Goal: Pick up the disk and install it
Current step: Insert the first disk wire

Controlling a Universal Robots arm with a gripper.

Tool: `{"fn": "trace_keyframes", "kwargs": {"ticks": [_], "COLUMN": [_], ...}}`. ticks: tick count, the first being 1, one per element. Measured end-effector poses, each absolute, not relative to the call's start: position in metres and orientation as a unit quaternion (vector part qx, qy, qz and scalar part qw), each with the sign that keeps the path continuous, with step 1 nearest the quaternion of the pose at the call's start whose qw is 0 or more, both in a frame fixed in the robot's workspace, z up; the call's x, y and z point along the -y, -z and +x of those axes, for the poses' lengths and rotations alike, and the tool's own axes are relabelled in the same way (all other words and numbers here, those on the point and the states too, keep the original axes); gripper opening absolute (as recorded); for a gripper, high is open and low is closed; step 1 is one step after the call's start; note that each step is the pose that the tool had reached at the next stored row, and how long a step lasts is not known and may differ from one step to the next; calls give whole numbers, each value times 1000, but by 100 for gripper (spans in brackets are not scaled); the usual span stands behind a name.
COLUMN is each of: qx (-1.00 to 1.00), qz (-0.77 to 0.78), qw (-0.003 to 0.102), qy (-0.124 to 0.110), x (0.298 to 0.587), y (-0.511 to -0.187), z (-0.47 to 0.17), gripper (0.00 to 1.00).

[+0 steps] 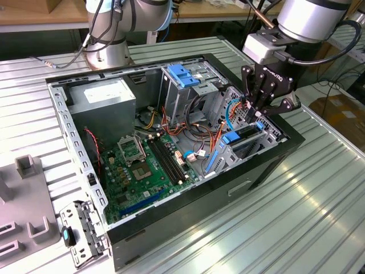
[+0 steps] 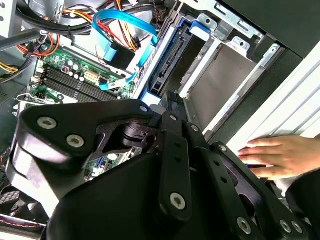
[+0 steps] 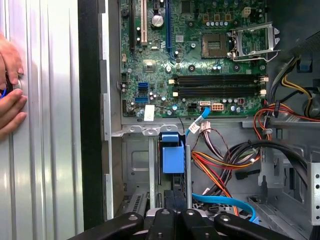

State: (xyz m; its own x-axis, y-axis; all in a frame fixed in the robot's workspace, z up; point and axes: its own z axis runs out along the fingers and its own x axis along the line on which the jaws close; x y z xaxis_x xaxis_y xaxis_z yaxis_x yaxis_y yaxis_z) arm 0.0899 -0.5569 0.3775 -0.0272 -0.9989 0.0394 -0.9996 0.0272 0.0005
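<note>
1. In the exterior view, an open computer case [image 1: 268, 171] lies on a ribbed metal table [image 1: 308, 222]. The gripper [image 1: 255, 119] reaches down into the side of the case on the exterior view's right. Its fingers are shut close by the disk [image 1: 242, 136]. The disk stands on its thin edge in a metal bay [image 1: 274, 134] by the case wall, with its blue rail showing. The green board [image 1: 142, 165] lies flat in the middle of the case. A big grey box [image 1: 108, 100] with a white sticker sits at the far end. A blue latch plate [image 1: 183, 74] is beside it.

2. In the second wrist view, the gripper [image 2: 172, 97] is black and very close. Its fingers [image 2: 176, 131] come together at the near edge of the disk [image 2: 167, 70]. The disk is dark, with blue along its sides, and it stands inside the grey bay [image 2: 220, 85]. A flat blue cable [image 2: 117, 30] bends above the green board [image 2: 75, 75]. A person's hand [image 2: 270, 156] rests on the table outside the case.

3. In the first wrist view, the gripper [image 3: 175, 216] has its fingers shut close by the disk [image 3: 172, 157]. The blue part of the disk points toward the green board [image 3: 200, 60]. Red, orange and black wires [image 3: 225, 160] lie beside the disk. A hand [image 3: 10, 95] rests on the table [image 3: 45, 150], past the black case wall [image 3: 90, 100].
</note>
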Motion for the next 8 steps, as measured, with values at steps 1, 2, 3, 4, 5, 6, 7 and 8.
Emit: {"fn": "trace_keyframes", "kwargs": {"ticks": [1,2,3,4,5,6,7,8], "qx": [717,717,717,716,713,704,698,695], "qz": [697,697,697,697,701,710,716,718], "qw": [14,14,14,14,14,14,14,14], "qy": [-14,-14,-14,-14,-14,-14,-14,-14], "x": [557,557,557,557,557,557,557,557], "y": [-378,-378,-378,-378,-378,-378,-378,-378], "z": [90,90,90,90,90,90,90,90], "gripper": [11,11,11,11,11,11,11,11]}}
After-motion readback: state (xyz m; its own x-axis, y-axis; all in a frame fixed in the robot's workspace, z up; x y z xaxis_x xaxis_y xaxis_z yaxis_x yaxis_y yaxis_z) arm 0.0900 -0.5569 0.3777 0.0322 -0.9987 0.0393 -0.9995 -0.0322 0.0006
